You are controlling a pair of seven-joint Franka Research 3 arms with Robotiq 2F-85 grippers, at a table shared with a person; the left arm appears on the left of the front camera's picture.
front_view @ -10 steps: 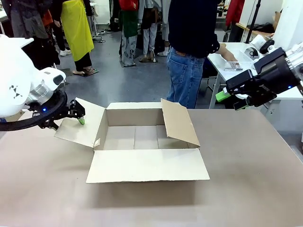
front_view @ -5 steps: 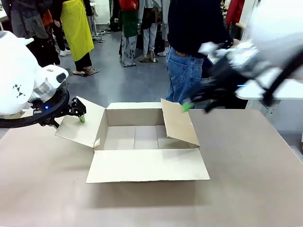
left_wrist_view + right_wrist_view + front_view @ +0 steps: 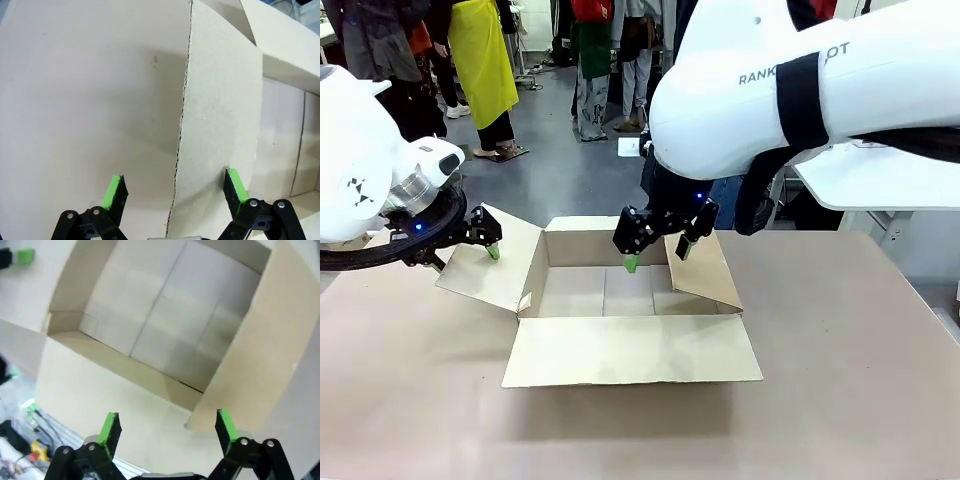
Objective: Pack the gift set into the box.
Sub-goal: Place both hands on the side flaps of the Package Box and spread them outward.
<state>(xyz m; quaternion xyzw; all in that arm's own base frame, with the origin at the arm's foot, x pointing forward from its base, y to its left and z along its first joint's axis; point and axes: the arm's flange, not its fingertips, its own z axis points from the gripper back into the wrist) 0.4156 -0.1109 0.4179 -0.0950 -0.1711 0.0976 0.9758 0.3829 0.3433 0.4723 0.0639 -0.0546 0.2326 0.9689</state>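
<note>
Brown cardboard box (image 3: 630,350) open in the middle of the tabletop (image 3: 840,420), near flap lying flat toward the camera, left flap slanting up and outward, right flap standing and leaning inward. Left tool (image 3: 486,243) at the outer edge of the left flap, jaws wide apart, gripping nothing. From the left wrist, left tool (image 3: 175,189) astride the box (image 3: 220,100) flap's corrugated edge, 1 green pad over bare tabletop (image 3: 75,100), the other over the flap's face, not closed on it. Right tool (image 3: 657,256) out over the far half of the box, just above the opening and beside the right flap, jaws likewise wide and empty. From the right wrist, right tool (image 3: 167,426) pointing down into the box (image 3: 165,310), 1 flap corner farther off between the 2 pads.
</note>
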